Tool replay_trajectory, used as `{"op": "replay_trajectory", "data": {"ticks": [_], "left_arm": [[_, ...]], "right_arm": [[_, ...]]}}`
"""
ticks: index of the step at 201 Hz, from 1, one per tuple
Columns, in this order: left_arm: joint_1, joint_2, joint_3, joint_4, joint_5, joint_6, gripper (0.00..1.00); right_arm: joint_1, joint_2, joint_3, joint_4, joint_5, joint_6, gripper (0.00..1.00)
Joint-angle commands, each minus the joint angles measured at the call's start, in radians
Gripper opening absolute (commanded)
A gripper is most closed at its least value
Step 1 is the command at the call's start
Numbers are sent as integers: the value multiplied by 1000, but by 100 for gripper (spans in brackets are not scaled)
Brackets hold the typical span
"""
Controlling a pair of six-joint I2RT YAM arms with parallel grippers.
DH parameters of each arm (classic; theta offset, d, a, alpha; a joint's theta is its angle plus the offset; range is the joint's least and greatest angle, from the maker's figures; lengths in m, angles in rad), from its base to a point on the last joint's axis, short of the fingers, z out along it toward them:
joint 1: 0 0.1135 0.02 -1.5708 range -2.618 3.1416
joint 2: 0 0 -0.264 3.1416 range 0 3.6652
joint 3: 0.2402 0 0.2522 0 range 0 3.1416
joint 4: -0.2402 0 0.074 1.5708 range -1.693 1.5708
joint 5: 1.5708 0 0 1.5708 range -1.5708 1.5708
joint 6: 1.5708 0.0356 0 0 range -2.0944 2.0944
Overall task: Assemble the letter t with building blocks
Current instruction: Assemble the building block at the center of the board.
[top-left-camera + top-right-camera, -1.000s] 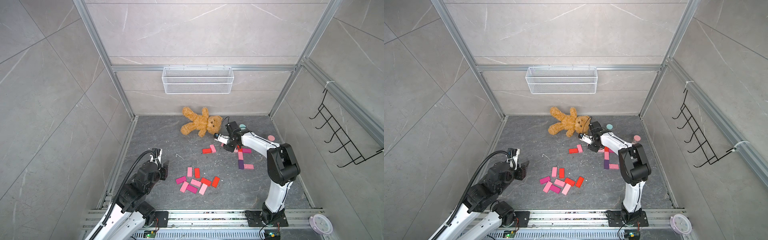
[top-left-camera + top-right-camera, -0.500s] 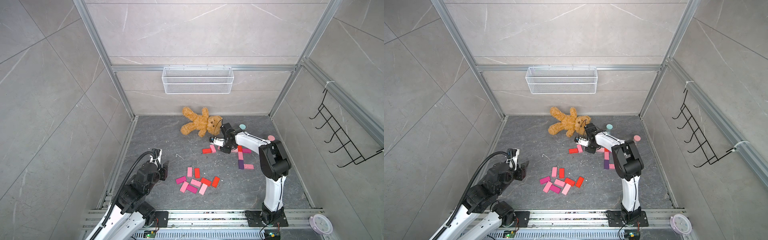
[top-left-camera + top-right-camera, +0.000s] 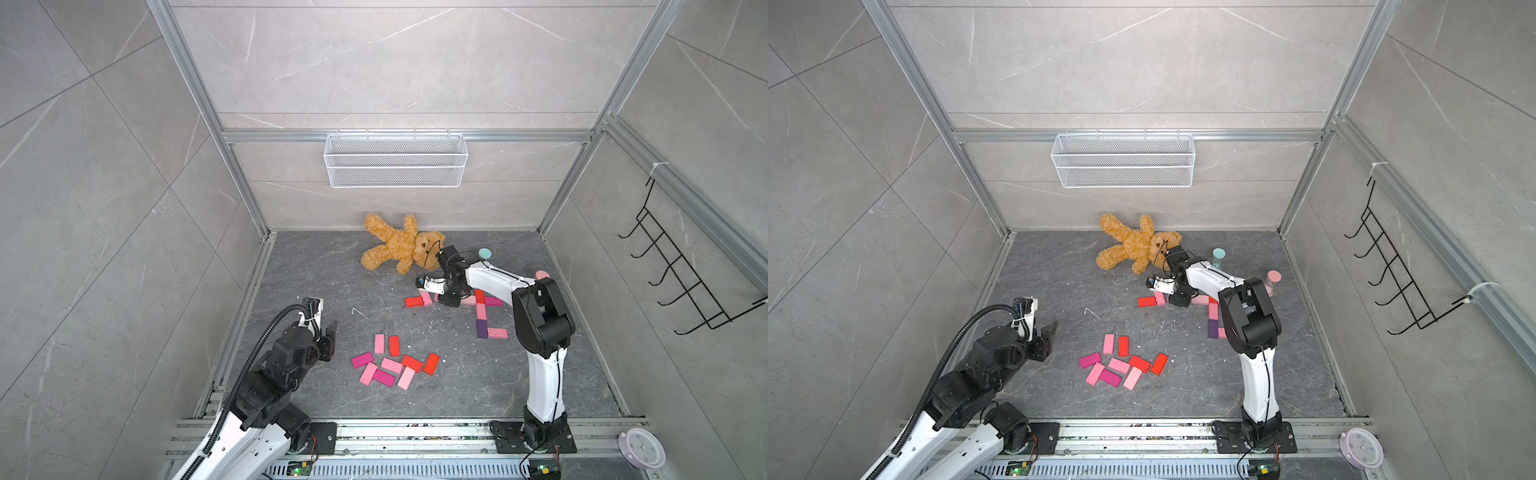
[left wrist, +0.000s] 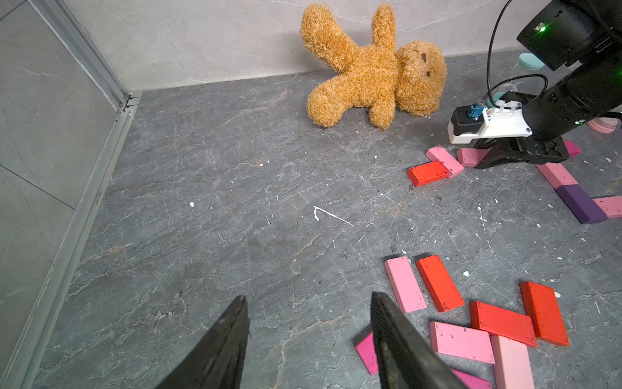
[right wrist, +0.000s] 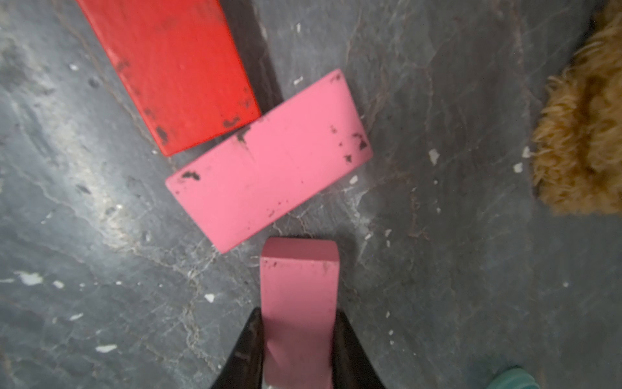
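Right arm: over the last second the elbow and upper link have swung across toward the bear [image 3: 401,249], while the fingertips have come down and shifted slightly sideways. The right gripper [image 5: 298,311] is clamped on the held block [image 5: 299,279], which is light pink. It seems to stand on edge, one finger pressed to each side. Whether it rests on the floor [image 5: 437,269] cannot be told.

Just past the held block's free end lies a flat pink block [image 5: 269,161], skewed across the fingers' line, with a narrow gap seemingly left between them. Beyond that, a red block [image 5: 168,67] touches the flat one. Neither has moved.

Behind the fingers, in a top view, are the crossbar [image 3: 493,301] and stem [image 3: 481,311]. The stem ends in a purple block [image 3: 482,328] with a foot block [image 3: 497,332] sideways beside it. All are unchanged.

Left gripper [image 4: 308,298]: fingers spread with nothing between them, same pose throughout. The pile [image 4: 461,340] lies beside its fingertips, untouched.

Reading: the arm has come down close to the floor, so the held block is probably being lined up to extend the crossbar. The letter is part built, and the foot block may be a small t's hook.
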Motion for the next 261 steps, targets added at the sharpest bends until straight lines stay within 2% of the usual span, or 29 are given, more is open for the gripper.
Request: {"op": "replay_trajectory", "data": {"ticks": [1,261], "left_arm": [[3,-5,-4,39,-2,19,60],[2,-9,-8,58,36,45,60]], "right_arm": [[17,36,9,-63,4,-16,0],[52,111,78,-181,-70,-11,2]]}}
